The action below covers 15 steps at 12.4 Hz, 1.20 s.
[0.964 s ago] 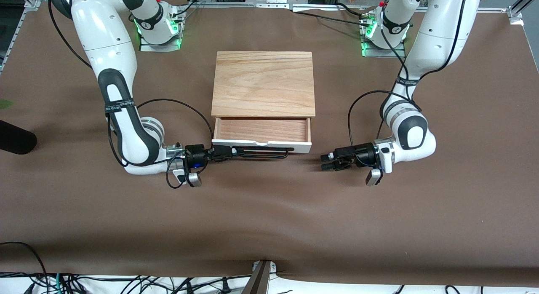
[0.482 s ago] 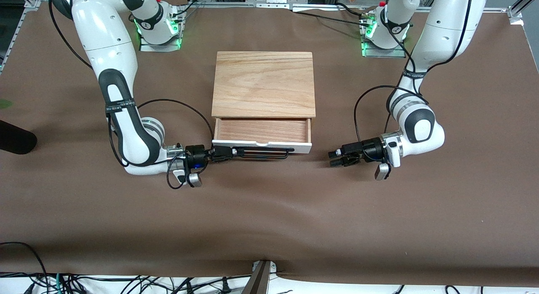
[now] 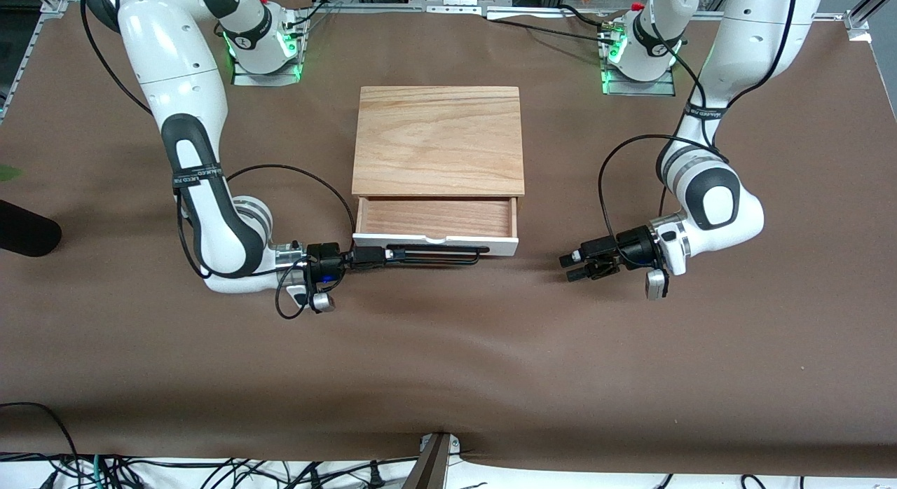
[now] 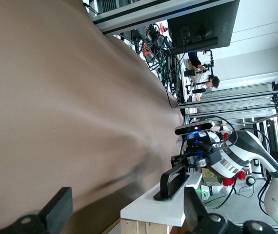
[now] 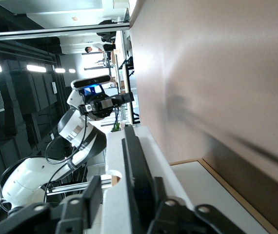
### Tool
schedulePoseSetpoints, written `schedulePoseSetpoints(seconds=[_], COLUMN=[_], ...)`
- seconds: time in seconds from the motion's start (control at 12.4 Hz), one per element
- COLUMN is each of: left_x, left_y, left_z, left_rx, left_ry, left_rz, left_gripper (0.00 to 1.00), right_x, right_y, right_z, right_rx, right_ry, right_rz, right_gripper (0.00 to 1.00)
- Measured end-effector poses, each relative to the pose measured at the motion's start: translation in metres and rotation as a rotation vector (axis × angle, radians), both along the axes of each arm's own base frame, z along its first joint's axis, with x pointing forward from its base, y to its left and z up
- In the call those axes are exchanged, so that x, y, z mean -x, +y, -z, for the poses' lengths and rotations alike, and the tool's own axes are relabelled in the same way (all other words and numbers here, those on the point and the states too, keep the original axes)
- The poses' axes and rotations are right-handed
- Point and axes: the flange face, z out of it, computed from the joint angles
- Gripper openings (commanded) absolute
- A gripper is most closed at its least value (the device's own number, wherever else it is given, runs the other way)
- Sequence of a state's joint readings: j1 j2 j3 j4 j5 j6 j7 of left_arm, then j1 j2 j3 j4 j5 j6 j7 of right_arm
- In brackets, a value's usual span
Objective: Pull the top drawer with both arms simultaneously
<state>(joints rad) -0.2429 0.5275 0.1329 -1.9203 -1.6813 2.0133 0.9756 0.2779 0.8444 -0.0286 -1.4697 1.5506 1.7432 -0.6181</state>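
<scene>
Midway across the brown table (image 3: 448, 349), the top drawer (image 3: 436, 218) stands pulled partly out of its light-wood-topped box (image 3: 439, 139), its reddish-brown interior showing and its white front panel nearest the front camera. Its long black bar handle (image 3: 434, 254) runs along that panel. The right gripper (image 3: 378, 254) is at the handle's end toward the right arm's side, one finger on either side of the bar; whether it is clamping the bar cannot be told. The left gripper (image 3: 571, 267) hovers over bare table beside the drawer's other end, apart from the handle, its fingers (image 4: 56, 209) spread wide and holding nothing.
</scene>
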Motion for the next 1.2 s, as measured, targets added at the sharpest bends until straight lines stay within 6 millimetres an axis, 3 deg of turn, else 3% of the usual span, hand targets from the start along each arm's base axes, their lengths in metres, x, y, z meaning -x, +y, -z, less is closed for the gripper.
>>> schedulePoseSetpoints(seconds=[0.16, 0.32, 0.72, 0.96, 1.2], left_x=[0.005, 0.005, 0.003, 0.003, 0.006], left_y=[0.002, 0.009, 0.03, 0.045, 0.062], left_z=[0.002, -0.002, -0.036, -0.067, -0.101], left_rx=[-0.016, -0.061, -0.165, -0.276, -0.431], left_ry=[0.007, 0.002, 0.037, 0.078, 0.079], left_rz=[0.005, 0.014, 0.058, 0.087, 0.149], left_gripper=[1.0, 1.0, 1.0, 1.0, 1.0], right_x=[-0.009, -0.017, -0.013, -0.005, 0.014], right_y=[-0.007, -0.019, -0.045, -0.065, -0.085], right_z=[-0.017, -0.052, -0.101, -0.158, -0.219], right_rx=[-0.011, 0.012, 0.287, 0.59, 0.85], right_ry=[-0.01, -0.045, -0.121, -0.116, -0.145], right_rz=[0.003, -0.028, -0.173, -0.216, -0.217], right_gripper=[1.0, 1.0, 1.0, 1.0, 1.0])
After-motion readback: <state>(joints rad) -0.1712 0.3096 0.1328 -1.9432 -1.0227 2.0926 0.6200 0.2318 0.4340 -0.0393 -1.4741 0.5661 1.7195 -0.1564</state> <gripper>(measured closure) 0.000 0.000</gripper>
